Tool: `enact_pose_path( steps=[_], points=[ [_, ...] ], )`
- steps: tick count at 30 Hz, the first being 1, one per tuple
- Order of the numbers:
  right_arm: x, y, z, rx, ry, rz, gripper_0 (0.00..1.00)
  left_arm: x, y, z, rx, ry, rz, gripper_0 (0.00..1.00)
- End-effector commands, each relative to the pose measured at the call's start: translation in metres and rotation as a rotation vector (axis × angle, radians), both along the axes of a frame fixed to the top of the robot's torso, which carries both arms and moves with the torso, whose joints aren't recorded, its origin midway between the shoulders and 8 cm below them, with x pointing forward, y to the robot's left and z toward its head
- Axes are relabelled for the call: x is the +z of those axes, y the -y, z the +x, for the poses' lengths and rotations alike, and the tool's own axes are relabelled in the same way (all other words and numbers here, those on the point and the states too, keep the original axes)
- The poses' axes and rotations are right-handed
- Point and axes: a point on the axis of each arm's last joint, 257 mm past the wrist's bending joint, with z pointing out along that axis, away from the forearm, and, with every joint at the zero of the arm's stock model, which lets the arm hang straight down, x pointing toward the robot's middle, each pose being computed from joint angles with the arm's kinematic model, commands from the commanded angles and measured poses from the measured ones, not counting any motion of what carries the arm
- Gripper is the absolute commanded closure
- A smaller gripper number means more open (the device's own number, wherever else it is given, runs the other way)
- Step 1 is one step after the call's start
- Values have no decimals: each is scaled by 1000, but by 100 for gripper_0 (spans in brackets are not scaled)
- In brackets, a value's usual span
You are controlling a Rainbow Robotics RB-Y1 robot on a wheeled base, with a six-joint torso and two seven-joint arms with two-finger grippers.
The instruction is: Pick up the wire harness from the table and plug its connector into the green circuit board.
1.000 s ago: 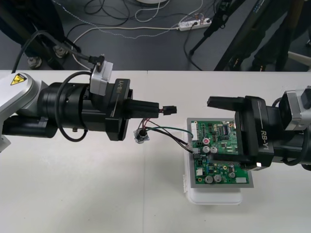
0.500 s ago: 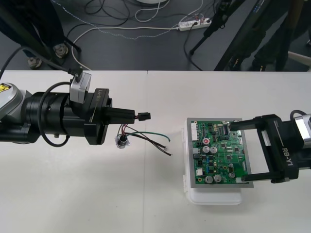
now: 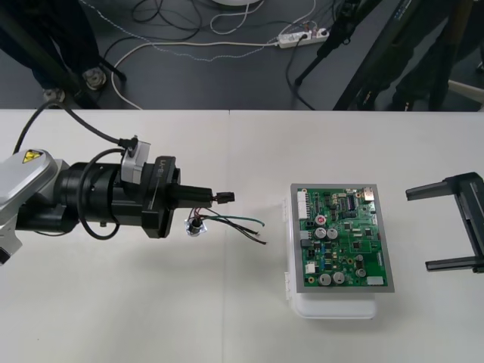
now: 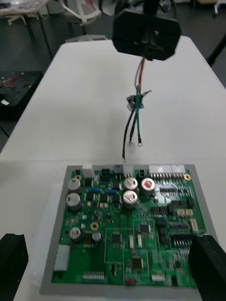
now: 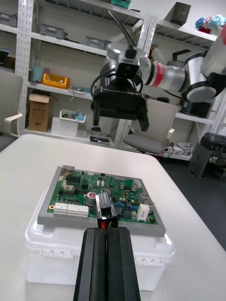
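Note:
My left gripper [image 3: 213, 197] hovers over the table left of the green circuit board [image 3: 342, 238], shut on the harness's black plug [image 3: 224, 197]. Red, black and green wires [image 3: 238, 222] droop from it, and the round metal socket [image 3: 197, 226] hangs just below the fingers. In the left wrist view the plug [image 5: 106, 207] sticks out between the closed fingers [image 5: 96, 263], pointing toward the board [image 5: 101, 195]. My right gripper [image 3: 427, 227] stands open at the table's right side, clear of the board. The right wrist view has the wires [image 4: 136, 113] dangling short of the board [image 4: 127, 225].
The board rests on a white base [image 3: 333, 306] right of centre. A strip of bare table lies between the wire ends and the board's left edge. Cables and stands crowd the dark floor beyond the far edge.
My left gripper has drawn back to the left with the harness, pulling the wire ends away from the board. My right gripper has withdrawn to the right, off the board.

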Motion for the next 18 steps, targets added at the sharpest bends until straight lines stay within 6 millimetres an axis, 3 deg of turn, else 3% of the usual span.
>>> enact_pose_path(
  steps=[1, 9, 18],
  points=[
    [6, 27, 14, -62, 33, -89, 0, -7, 8, -14, -62, 107, -31, 100],
    [-24, 52, 26, -124, 33, -244, 0, -31, 23, -19, -97, 93, -49, 100],
    [-34, 61, 31, -216, 14, -403, 0, -61, 32, -12, -103, 125, -12, 100]
  ],
)
